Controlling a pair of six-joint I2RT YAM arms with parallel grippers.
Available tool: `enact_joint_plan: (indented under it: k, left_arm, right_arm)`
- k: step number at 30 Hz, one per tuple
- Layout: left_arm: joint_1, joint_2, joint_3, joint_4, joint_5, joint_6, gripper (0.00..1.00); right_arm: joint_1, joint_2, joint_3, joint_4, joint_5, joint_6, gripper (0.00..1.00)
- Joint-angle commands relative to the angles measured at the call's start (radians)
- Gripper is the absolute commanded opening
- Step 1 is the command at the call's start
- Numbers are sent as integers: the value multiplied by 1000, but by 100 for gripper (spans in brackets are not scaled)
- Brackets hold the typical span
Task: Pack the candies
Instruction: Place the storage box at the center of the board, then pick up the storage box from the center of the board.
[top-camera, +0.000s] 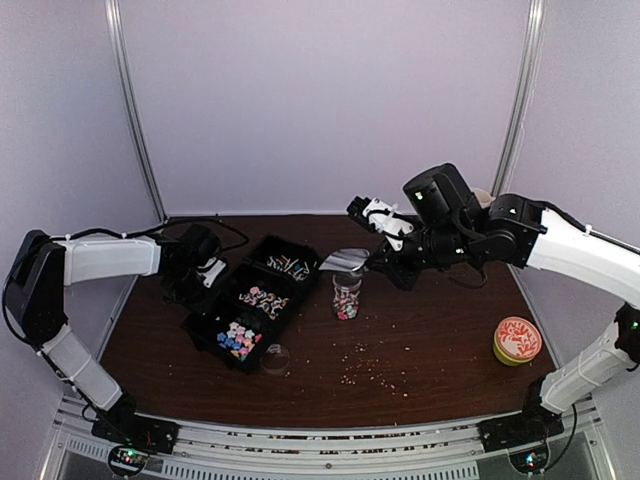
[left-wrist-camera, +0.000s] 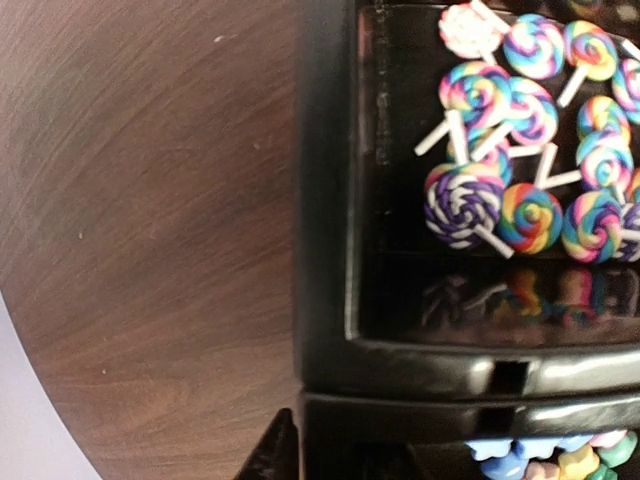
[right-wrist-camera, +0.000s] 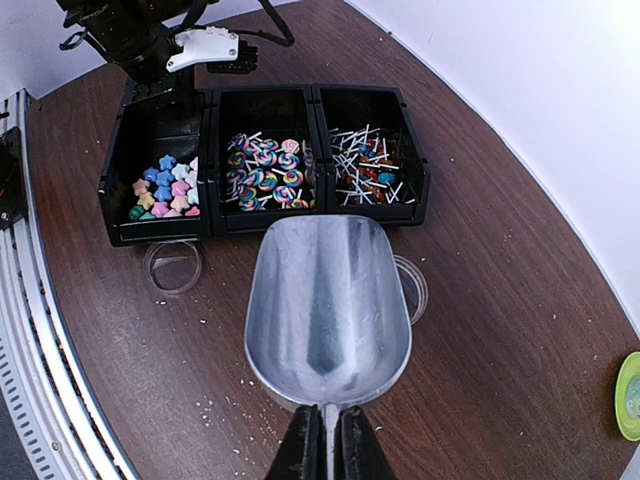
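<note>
- Scoop (right-wrist-camera: 328, 305) status?
- Empty, bowl level, middle of the wrist frame. My right claw (right-wrist-camera: 325, 445) is pinched tight on its handle at the bottom edge.
- Candies?
- Most candies (right-wrist-camera: 262, 170) sit in the three black bins (right-wrist-camera: 300, 222) across the upper half of that frame. Some are in the jar (top-camera: 346, 296) at centre of the top view, right under the scoop.
- Left claw?
- Left claw (top-camera: 198, 288) is at the bins' edge, left of frame. Partly open; still opening or not, cannot tell.
- Step?
- My read: refill run. I'd drop the lip into one bin at a shallow angle, slide it along the floor, take a small load and level out before lifting. Then centre the lip over the jar mouth and tip slowly. The mouth looks narrower than the scoop, and the crumbs (top-camera: 370, 372) on the counter (top-camera: 450, 330) suggest spills come easy.
</note>
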Motion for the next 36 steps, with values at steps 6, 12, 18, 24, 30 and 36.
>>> enact_joint_plan:
  k: [6, 12, 18, 24, 30, 36]
  left_arm:
    - [23, -88, 58, -72, -30, -13, 55]
    - [25, -178, 169, -113, 18, -4, 68]
    - [28, -45, 361, -178, 42, 6, 70]
    - [48, 142, 509, -195, 81, 7, 72]
    - [73, 291, 578, -162, 127, 7, 72]
    - [79, 413, 626, -158, 169, 10, 67]
  right_arm:
    - [-2, -50, 22, 3, 40, -7, 0]
    - [-9, -53, 20, 2, 43, -8, 0]
    - [-8, -52, 17, 6, 35, 3, 0]
    - [-8, -69, 4, 6, 32, 12, 0]
    - [-9, -78, -7, 8, 25, 20, 0]
    - [-8, -75, -17, 12, 24, 25, 0]
